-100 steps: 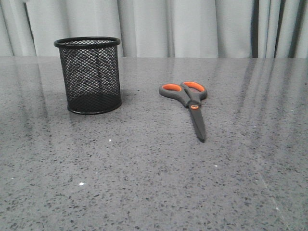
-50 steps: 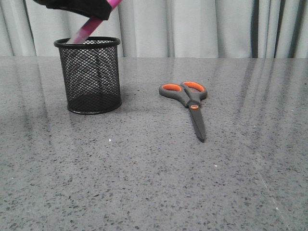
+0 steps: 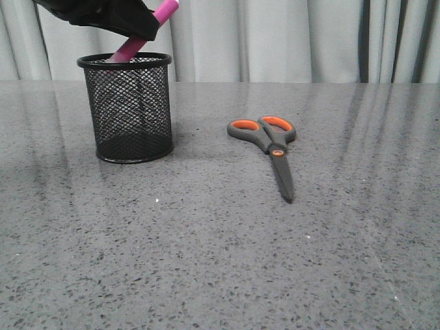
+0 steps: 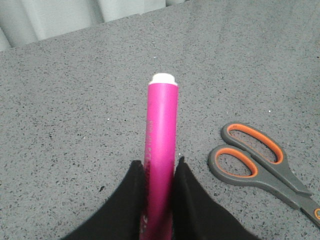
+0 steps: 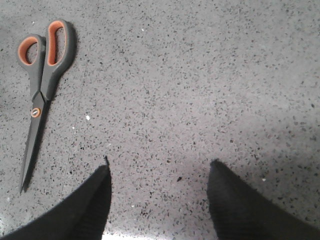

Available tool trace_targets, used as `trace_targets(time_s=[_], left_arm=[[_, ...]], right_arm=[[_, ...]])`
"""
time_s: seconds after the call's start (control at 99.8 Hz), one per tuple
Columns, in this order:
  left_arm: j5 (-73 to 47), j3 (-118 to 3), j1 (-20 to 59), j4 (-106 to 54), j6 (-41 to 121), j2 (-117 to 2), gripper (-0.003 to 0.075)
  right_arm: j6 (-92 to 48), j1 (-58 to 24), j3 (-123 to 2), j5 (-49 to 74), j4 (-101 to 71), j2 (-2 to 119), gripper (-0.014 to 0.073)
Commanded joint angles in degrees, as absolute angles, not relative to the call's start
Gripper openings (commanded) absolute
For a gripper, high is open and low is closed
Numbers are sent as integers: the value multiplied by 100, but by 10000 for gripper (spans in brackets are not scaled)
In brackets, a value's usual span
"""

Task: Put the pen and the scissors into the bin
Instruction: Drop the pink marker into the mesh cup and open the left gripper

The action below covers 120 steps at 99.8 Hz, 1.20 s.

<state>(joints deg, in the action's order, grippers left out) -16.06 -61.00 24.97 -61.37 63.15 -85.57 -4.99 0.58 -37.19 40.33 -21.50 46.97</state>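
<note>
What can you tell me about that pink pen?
The pen is a thick, smooth magenta marker, plastic by the look, with a small white tip at one end. The left gripper is shut on its barrel, its black fingers pressing both sides. In the front view the pen slants, its lower end dipping behind the rim of the bin, its upper end sticking out above the gripper.

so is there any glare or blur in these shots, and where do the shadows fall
Front view: pale streaks of the curtain reflect off the glossy table on the right, the cup casts a soft shadow at its base, and the scissors look sharp. Left wrist view: the pen is crisp, with no glare. Right wrist view: a bright patch lies between the claw fingers.
</note>
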Motion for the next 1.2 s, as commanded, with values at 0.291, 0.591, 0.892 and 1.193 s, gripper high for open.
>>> trace_targets(time_s=[0.291,0.591,0.892,1.193], left_arm=[[-1626,-6293,2554,-6304,6307,-8356,262],[-1589,-6463,2484,-6148,6307,-8172,315],[-1947,-6512,1674,-5759,6307,-7408,309],[-3014,-6445,437,-5725,6090,-6680,-22]], right_arm=[[-537,95,-3916,3690,-2231,4691,381],[-537,95,-3916,3700,-2231,4691,381],[-537,95,-3916,3702,-2231,4691,381],[-537,95,-3916,3851,-2240,4691,381]])
